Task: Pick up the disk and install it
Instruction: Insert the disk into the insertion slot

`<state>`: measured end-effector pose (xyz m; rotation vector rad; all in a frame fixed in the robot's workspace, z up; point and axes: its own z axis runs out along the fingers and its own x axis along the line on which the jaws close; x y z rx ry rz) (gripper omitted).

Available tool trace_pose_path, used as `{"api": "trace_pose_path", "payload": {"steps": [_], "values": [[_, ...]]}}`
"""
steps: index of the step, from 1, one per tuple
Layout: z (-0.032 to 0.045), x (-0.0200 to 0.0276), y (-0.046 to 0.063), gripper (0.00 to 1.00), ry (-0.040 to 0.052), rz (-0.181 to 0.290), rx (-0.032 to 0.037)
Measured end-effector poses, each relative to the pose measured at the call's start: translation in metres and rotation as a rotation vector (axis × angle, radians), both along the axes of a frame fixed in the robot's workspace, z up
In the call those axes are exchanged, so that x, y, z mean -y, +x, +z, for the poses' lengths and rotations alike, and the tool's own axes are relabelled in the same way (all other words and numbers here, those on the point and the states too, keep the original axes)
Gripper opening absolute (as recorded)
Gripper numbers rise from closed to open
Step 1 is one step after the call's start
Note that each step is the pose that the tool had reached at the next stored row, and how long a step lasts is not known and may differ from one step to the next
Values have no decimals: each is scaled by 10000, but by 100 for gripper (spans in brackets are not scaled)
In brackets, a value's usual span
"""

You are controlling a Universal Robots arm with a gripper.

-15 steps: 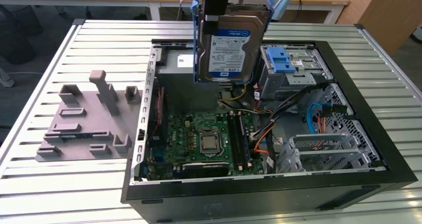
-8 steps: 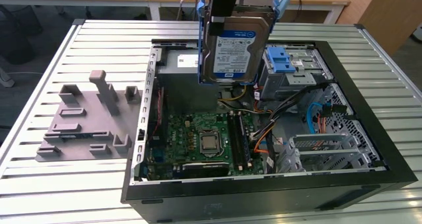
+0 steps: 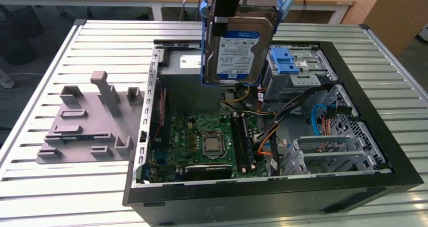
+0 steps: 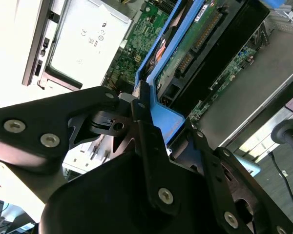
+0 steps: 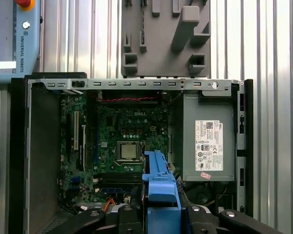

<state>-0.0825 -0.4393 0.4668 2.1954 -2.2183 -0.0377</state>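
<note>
Gripper (image 4: pixel 140 105) jaws are clamped on the blue bracket (image 5: pixel 161 185) of the disk (image 3: pixel 237 54). Disk hangs upright, label toward the exterior view, above the open computer case (image 3: pixel 267 193) and clear of the motherboard (image 3: pixel 200 132).

The pincer (image 4: pixel 142 109) is matte black, its jointed links (image 4: pixel 63 117) studded with round silver screws (image 4: pixel 166 196).

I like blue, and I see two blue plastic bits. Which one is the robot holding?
The blue bracket framing the disk, gripped by the gripper above the case. The other, a latch, sits on the drive cage.
</note>
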Motion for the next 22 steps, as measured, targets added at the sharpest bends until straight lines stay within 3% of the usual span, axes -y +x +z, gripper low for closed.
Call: {"api": "trace_pose_path", "payload": {"steps": [6, 12, 22], "values": [[0, 43, 0, 36, -27, -1, 0], [-1, 157, 2, 36, -26, -1, 1], [-8, 456, 26, 36, -26, 0, 2]]}}
